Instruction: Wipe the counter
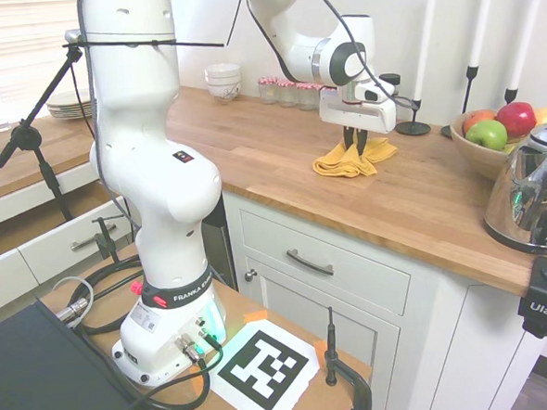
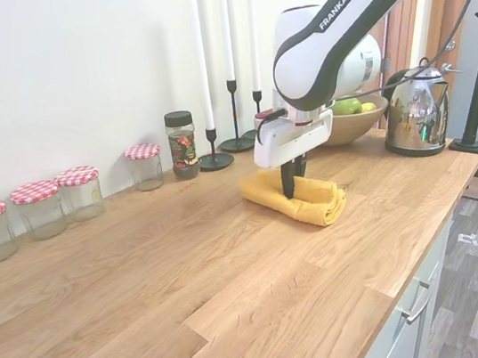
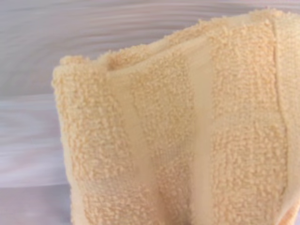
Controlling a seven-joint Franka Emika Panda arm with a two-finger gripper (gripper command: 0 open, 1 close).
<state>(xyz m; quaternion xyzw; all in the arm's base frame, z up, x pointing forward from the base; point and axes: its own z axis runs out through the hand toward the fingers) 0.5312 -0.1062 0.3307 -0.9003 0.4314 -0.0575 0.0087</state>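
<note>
Three candlesticks (image 2: 237, 139) just beyond cloth (image 2: 300, 199)

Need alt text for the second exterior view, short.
White robot arm's pincer presses a folded yellow cloth onto a wooden counter. Red-checked lidded jars, a spice jar and candlesticks line the wall; a fruit bowl and kettle stand behind.

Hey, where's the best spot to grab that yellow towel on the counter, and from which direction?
Grip the yellow towel at its bunched middle fold, coming straight down from above. It lies flat and crumpled on the counter, so only its raised ridge gives two sides to pinch. The end effector is already shut on that ridge.
</note>
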